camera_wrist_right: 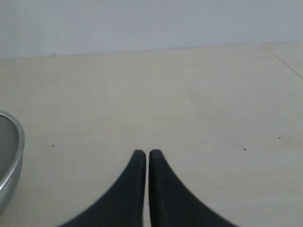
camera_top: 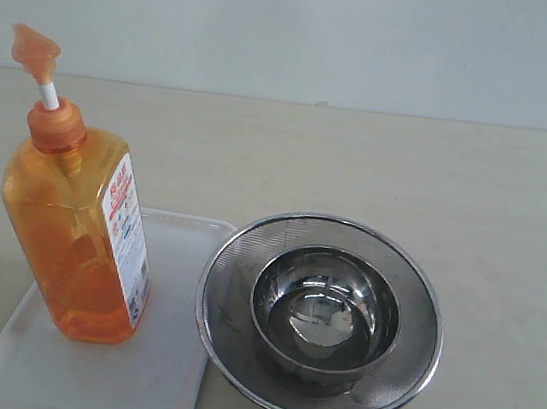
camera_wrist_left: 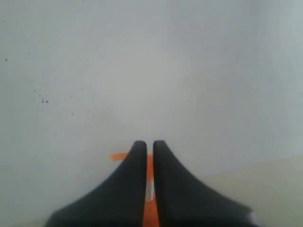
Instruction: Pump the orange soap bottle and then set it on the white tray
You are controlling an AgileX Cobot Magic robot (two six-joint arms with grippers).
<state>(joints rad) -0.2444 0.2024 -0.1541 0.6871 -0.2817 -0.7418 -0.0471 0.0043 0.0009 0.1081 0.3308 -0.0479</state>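
bottle (camera_top: 72,239) stands on its base on the tray (camera_top: 161,371), on the tray's left half in the exterior view. orange liquid fills most of the body. the label (camera_top: 128,236) faces right, toward the strainer. the pump head (camera_top: 35,50) is up on its white stem (camera_top: 50,94), above the orange collar, and stands free. in this view the whole bottle reads as leaning left at the top.

tray lies flat on the table (camera_top: 494,213), near the front left. its lower edge is cut off by the frame.

strainer (camera_top: 232,290), round steel mesh, sits just right of the tray. its rim meets or slightly overlaps the tray's right edge; contact cannot be told. a steel bowl (camera_top: 277,296) sits inside it, centred, shiny.

left gripper (camera_wrist_left: 147,144): the two black fingers are drawn together to a thin slit, with nothing clamped between them. it faces a pale wall. an orange bit of the bottle (camera_wrist_left: 118,157) shows beside one finger, blurred. more orange and a white sliver show through the slit, beyond the fingers.

right gripper (camera_wrist_right: 144,153): jaws are likewise drawn together to a thin slit and hold nothing. it sits over bare table. the strainer's rim (camera_wrist_right: 9,151) shows at the edge of that view, well apart from the fingertips.
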